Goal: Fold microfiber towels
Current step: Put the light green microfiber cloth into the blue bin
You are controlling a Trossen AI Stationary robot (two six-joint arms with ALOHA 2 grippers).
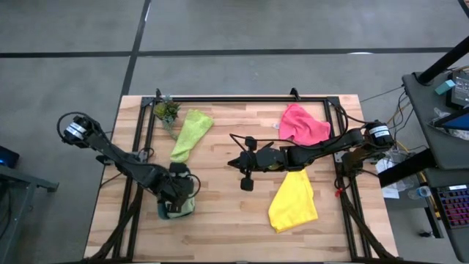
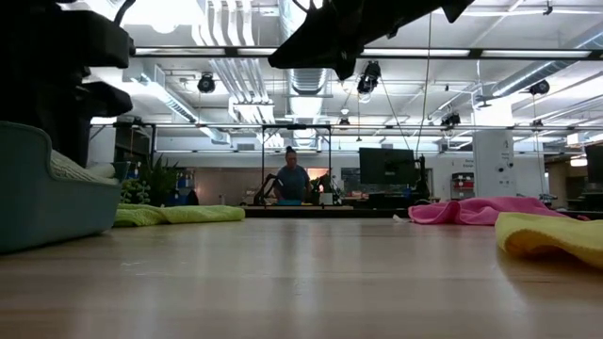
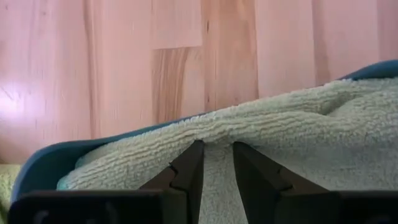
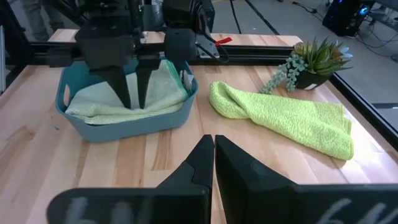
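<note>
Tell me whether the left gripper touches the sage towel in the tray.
Touching: in the left wrist view the left gripper pinches a ridge of the sage towel.

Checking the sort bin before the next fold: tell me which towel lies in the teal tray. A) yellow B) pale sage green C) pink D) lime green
B: the pale sage green towel fills the teal tray, with the left gripper pressing into it.

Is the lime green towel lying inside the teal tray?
No. The lime green towel lies on the bare table beside the teal tray, which holds a pale sage green towel instead.
</note>
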